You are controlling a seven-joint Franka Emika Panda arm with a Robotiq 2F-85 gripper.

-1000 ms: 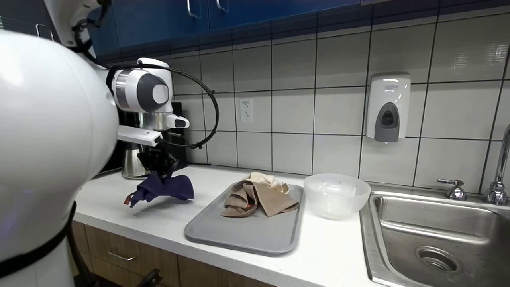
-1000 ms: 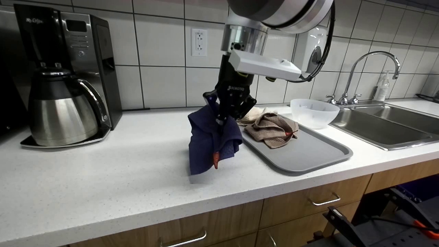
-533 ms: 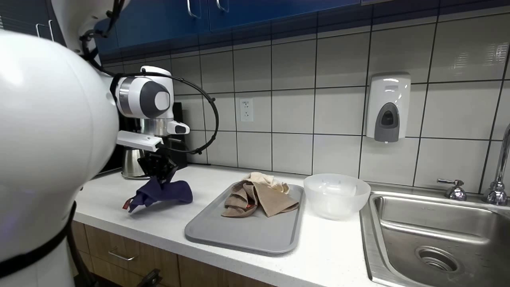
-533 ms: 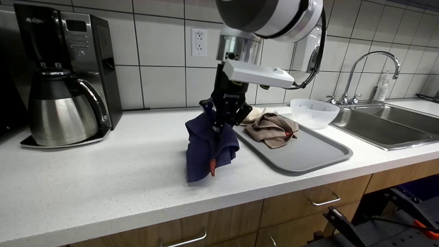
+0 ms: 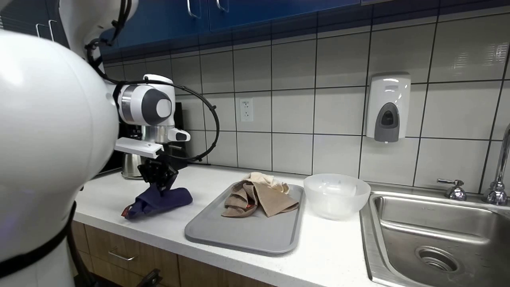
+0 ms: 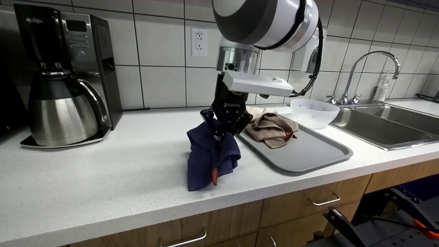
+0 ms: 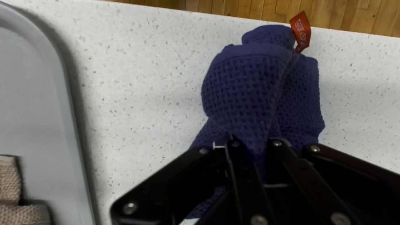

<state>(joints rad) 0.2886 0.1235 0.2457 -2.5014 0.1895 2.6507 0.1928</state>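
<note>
White worktop (image 6: 137, 164), tiled wall (image 6: 161, 41): I've just lowered the tool (image 7: 256, 145), pinched nearly closed on the blue towel (image 7: 243, 87), beside the tray (image 6: 308, 154). It looks about down now, so lowering seems nearly done.

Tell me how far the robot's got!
Grabbing looks done: the gripper pinches the navy cloth. In hand: holding it at the counter, beside the gray tray. Left, probably: letting go, as the gripper is shut. A brown cloth and cream cloth lie on the tray; finished or waiting, I can't tell.
</note>
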